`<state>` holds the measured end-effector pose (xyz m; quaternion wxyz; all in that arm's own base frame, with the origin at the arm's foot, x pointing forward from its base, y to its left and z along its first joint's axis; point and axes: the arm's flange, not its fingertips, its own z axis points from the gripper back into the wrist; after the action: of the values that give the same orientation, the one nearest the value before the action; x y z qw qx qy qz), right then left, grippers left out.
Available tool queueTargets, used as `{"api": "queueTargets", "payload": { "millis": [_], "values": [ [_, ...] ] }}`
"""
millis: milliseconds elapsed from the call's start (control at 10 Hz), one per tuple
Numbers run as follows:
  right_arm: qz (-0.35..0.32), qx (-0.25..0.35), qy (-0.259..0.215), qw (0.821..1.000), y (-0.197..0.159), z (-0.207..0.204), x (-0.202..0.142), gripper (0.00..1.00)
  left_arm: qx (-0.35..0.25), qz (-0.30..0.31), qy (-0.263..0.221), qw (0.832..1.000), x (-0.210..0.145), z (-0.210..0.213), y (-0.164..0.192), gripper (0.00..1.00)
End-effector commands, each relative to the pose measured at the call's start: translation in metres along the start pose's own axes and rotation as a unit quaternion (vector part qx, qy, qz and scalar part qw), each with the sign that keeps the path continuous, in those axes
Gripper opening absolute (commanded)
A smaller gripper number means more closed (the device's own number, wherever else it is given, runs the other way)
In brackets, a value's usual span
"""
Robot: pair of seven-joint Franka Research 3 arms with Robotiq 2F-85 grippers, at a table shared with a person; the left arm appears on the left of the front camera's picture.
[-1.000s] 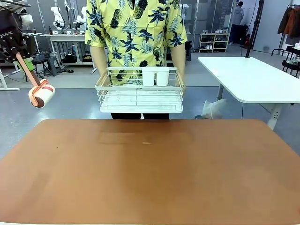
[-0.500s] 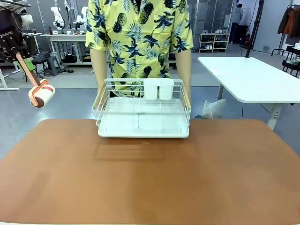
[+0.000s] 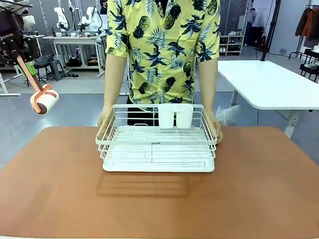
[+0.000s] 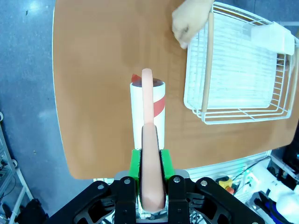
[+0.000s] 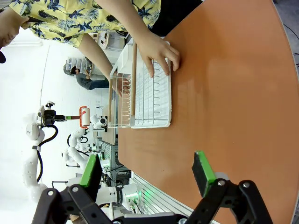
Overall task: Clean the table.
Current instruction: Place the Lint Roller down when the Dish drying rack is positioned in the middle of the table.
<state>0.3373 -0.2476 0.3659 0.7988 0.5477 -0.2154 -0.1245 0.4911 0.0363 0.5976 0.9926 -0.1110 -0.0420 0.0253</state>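
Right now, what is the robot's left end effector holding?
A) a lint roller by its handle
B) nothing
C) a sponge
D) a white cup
A: the left end effector is shut on the pink handle of a lint roller, held above the table beside the white dish rack.

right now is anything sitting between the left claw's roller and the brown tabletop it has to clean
No. A white wire dish rack, held by the person's hands, sits mid-table on the reddish-brown table. The left claw holds the pink-handled lint roller raised near the table's left edge.
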Motion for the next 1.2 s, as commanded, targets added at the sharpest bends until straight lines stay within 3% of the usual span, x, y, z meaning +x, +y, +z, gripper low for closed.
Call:
{"api": "queueTargets", "payload": {
  "millis": [0,900,1000,1100],
  "values": [
    [-0.001,0.002,-0.003,1.000,0.003,0.000,0.000,1.00,0.011,0.010,-0.002,1.000,0.000,0.003,-0.001,0.21],
    [-0.001,0.002,-0.003,1.000,0.003,0.000,0.000,1.00,0.000,0.000,0.000,1.000,0.000,0.000,0.000,0.21],
    [-0.001,0.002,-0.003,1.000,0.003,0.000,0.000,1.00,-0.010,0.045,-0.013,0.999,0.004,0.001,-0.004,0.21],
    [-0.001,0.002,-0.003,1.000,0.003,0.000,0.000,1.00,-0.017,0.162,-0.060,0.985,0.016,0.002,-0.012,0.21]
  ]
}}
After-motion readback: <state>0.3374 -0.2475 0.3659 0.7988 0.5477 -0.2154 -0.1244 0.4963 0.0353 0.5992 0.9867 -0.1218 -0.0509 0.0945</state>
